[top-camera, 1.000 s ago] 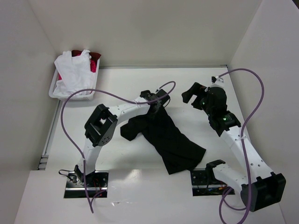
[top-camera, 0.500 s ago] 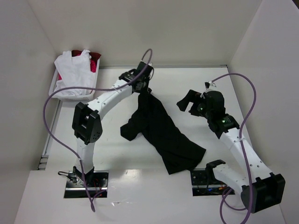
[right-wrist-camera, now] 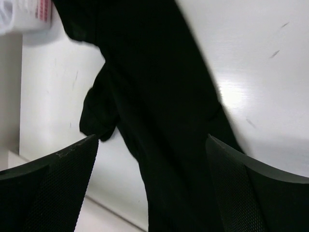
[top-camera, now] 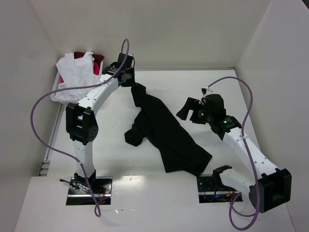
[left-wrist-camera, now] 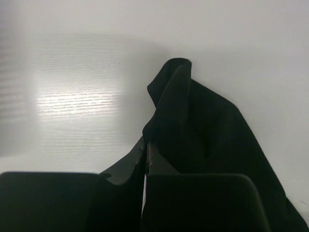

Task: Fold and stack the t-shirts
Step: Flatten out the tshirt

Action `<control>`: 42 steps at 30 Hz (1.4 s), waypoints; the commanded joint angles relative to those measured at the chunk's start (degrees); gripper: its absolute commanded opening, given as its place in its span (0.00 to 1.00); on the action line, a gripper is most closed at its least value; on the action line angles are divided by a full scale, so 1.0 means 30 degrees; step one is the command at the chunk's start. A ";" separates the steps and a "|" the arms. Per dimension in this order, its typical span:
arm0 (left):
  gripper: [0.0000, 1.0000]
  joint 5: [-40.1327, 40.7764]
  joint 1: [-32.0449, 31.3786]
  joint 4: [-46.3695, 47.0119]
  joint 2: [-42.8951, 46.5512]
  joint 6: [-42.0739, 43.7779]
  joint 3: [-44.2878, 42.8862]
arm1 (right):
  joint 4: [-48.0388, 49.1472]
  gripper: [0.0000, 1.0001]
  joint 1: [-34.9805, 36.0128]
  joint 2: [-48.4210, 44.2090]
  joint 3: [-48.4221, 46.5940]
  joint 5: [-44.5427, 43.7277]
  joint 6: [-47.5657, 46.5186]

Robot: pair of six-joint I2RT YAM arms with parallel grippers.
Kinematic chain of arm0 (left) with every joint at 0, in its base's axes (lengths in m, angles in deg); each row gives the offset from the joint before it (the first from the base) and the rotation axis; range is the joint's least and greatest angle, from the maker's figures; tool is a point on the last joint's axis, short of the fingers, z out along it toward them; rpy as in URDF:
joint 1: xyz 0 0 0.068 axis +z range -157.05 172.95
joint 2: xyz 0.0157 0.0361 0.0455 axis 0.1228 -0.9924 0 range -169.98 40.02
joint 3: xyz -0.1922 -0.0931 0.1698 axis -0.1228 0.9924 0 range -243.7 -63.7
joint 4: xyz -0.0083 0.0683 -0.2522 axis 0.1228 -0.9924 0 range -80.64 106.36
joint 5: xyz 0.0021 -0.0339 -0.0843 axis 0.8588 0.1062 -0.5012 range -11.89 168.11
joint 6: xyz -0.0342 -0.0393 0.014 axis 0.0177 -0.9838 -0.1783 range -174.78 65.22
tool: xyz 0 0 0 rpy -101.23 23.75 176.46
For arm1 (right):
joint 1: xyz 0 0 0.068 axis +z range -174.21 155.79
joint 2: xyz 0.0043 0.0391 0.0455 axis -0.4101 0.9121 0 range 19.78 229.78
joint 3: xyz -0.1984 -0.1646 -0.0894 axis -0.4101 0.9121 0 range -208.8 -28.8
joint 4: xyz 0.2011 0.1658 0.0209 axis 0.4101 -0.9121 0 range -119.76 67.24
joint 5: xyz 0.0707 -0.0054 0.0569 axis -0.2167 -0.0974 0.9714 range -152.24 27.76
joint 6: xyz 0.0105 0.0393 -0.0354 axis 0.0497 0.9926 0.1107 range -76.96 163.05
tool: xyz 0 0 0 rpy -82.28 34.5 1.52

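Note:
The black t-shirt (top-camera: 164, 130) lies stretched in a long crumpled strip from the far left of the table toward the near middle. My left gripper (top-camera: 132, 82) is shut on its far end and holds that end raised; the pinched cloth (left-wrist-camera: 193, 121) shows in the left wrist view, with my gripper (left-wrist-camera: 145, 164) closed on it. My right gripper (top-camera: 186, 110) is open and empty, hovering right of the shirt's middle; the black t-shirt (right-wrist-camera: 154, 96) fills its wrist view between the spread fingers (right-wrist-camera: 251, 193). A white t-shirt (top-camera: 77, 72) and a red t-shirt (top-camera: 98, 62) lie in the basket.
A white basket (top-camera: 59, 95) stands at the far left corner against the wall. White walls close the table on the left, back and right. Purple cables loop above both arms.
My left gripper has pulled the black shirt's end far and to the left, stretching the shirt out. My right gripper has moved left and nearer the shirt.

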 commanded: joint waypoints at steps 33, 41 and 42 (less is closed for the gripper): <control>0.00 -0.2213 0.5096 0.3572 0.1184 -0.0559 0.2228 | -0.3169 0.65 1.2661 0.9677 -0.4753 -0.5710 -0.2507; 0.00 -0.2594 0.5447 0.3924 0.1360 -0.0559 0.2785 | -0.3344 0.54 1.3010 1.0346 -0.4050 -0.5476 -0.2507; 0.00 -0.2594 0.5447 0.3924 0.1360 -0.0559 0.2988 | -0.3344 0.53 1.3012 1.0551 -0.4050 -0.5476 -0.2507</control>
